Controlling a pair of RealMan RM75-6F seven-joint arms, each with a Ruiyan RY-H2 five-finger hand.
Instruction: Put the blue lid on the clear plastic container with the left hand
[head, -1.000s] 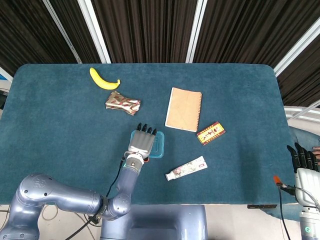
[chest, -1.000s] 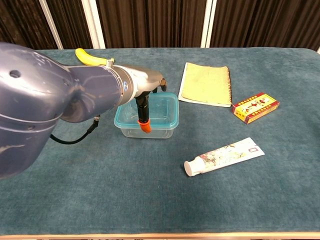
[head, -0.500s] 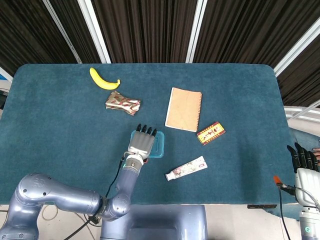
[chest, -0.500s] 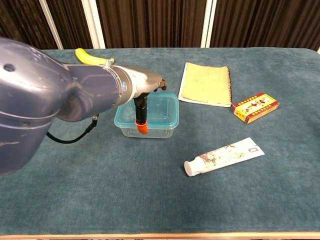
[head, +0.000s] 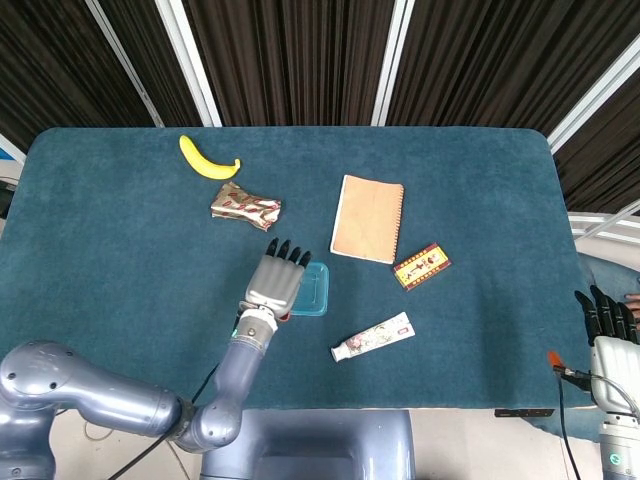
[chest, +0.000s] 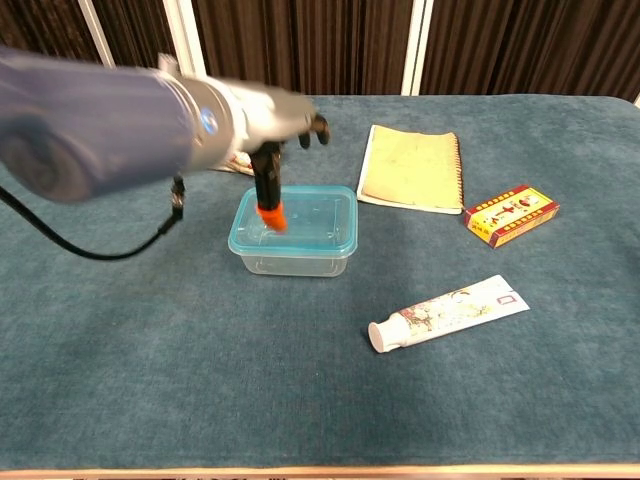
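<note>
We find a yellow banana (head: 207, 158) near the far left corner of the teal-carpeted table (head: 120, 250), with a crumpled red-and-brown snack wrapper (head: 245, 207) just beside it toward the middle. The left hand (head: 273, 281) hovers above the left part of the clear plastic container (chest: 293, 253), apart from it in the chest view; its dark-tipped fingers (head: 287, 251) lie extended side by side, slightly apart, holding nothing. The container stands near the front edge, left of centre, and the translucent blue lid (chest: 298, 217) sits flat on its rim, covering the opening. To the right, a tan spiral-bound notebook (head: 367, 217) lies flat around the table's middle, its wire binding on the right side. A white toothpaste tube (head: 373, 337) lies close to the front edge, its cap end pointing left. A small red-and-yellow cardboard box (head: 421, 265) rests between the notebook and the tube, slightly to their right. The right hand (head: 606, 320) shows beyond the right edge of the table, near the front right corner, its dark fingers pointing up and close together with nothing in them.
</note>
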